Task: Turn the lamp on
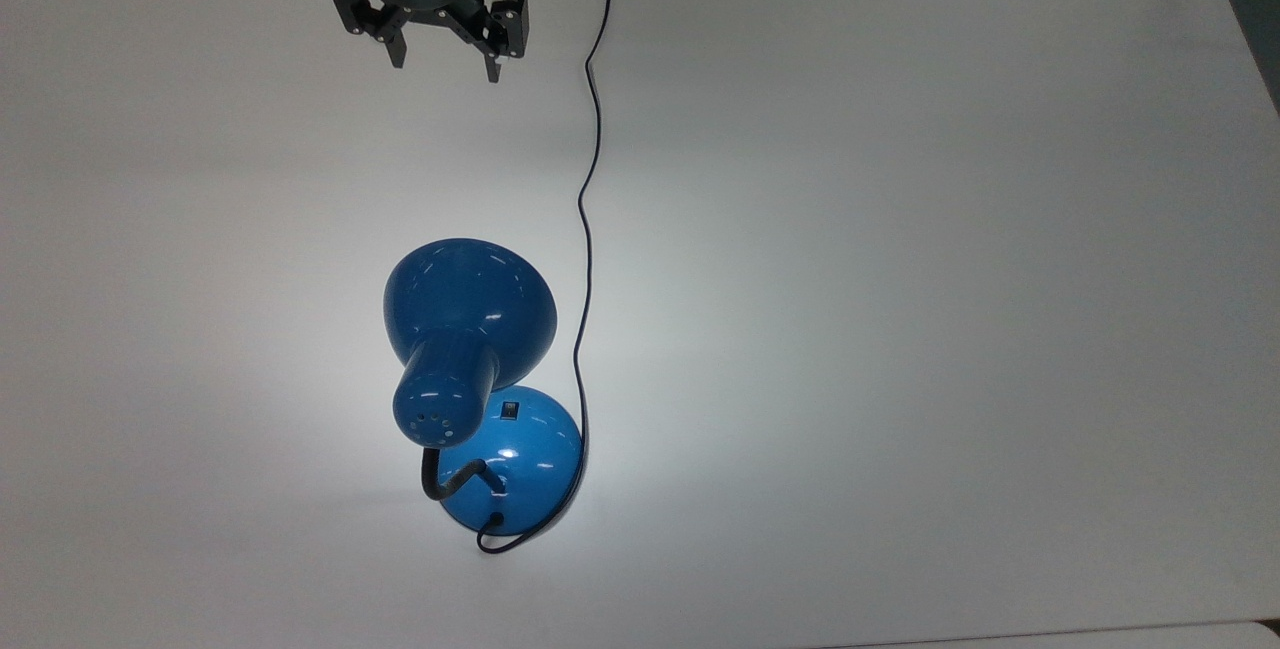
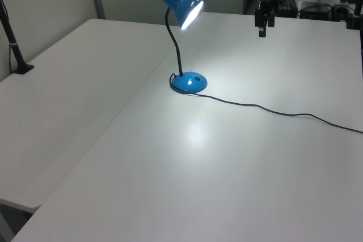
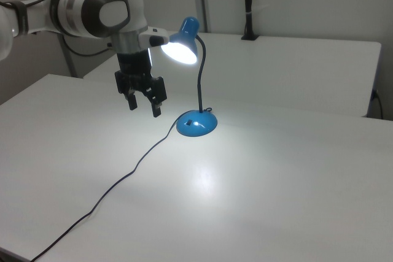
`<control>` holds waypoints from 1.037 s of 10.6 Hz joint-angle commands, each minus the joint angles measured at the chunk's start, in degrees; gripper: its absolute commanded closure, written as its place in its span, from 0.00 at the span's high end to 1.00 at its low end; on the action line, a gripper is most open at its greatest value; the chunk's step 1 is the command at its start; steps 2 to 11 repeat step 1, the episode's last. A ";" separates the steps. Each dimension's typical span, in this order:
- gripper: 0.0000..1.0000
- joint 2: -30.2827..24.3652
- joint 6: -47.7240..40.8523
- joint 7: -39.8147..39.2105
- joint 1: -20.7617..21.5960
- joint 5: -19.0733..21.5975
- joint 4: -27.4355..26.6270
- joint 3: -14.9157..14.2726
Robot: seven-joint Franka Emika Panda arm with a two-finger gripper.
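Fingers (image 1: 400,54) spread wide apart, nothing between them.
They belong to the gripper (image 1: 445,57), hanging in the air well away from the lamp (image 1: 470,329), which sits lit on the white table (image 1: 900,279), bright patch under its shade, with its black cord (image 1: 583,229) running toward the top view's upper edge.

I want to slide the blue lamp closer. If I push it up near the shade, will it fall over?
Probably it would wobble. The lamp holds its shade high on a thin gooseneck, off to one side of the round base. Pushing the base looks safer, though its glossy dome may be slippery.
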 commanded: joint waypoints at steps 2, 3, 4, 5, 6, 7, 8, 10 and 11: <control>1.00 -0.09 -1.64 -1.17 -0.32 -0.59 0.77 0.02; 1.00 -0.09 -1.64 -1.17 -0.32 -0.59 0.77 0.02; 1.00 -0.09 -1.64 -1.17 -0.32 -0.59 0.77 0.02; 1.00 -0.09 -1.64 -1.17 -0.32 -0.59 0.77 0.02; 1.00 -0.09 -1.64 -1.17 -0.32 -0.59 0.77 0.02; 1.00 -0.09 -1.64 -1.17 -0.32 -0.59 0.77 0.02; 1.00 -0.09 -1.64 -1.17 -0.32 -0.59 0.77 0.02; 1.00 -0.09 -1.64 -1.17 -0.32 -0.59 0.77 0.02; 1.00 -0.09 -1.64 -1.17 -0.32 -0.59 0.77 0.02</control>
